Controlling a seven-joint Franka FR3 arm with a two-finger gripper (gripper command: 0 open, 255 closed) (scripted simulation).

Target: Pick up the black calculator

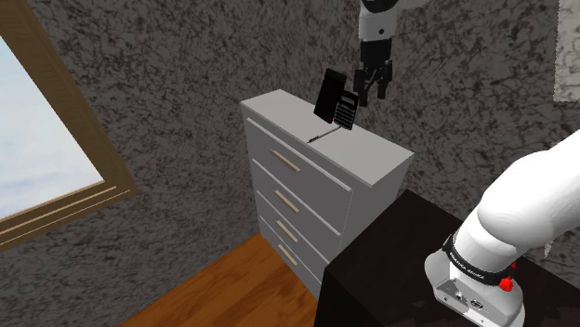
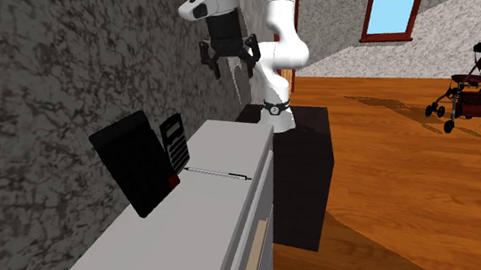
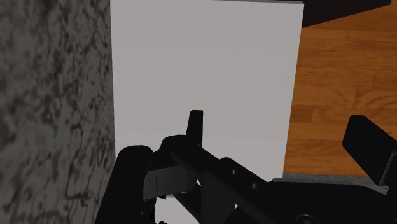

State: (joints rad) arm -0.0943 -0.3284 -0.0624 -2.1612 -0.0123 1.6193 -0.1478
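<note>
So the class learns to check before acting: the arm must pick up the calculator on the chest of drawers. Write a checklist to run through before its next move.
1. Claw open and empty: ok.
2. Claw straight above the calculator: not ok; it hangs high, off toward the stand.
3. Calculator uncovered, leaning on the wall atop the chest of drawers: ok.
4. Calculator apart from the black panel beside it: cannot tell.
5. Way down clear of the pen: cannot tell; it lies just in front of the calculator.

White arm (image 1: 530, 209) with dark joint bands and all-black fingers (image 3: 369, 145).
</note>
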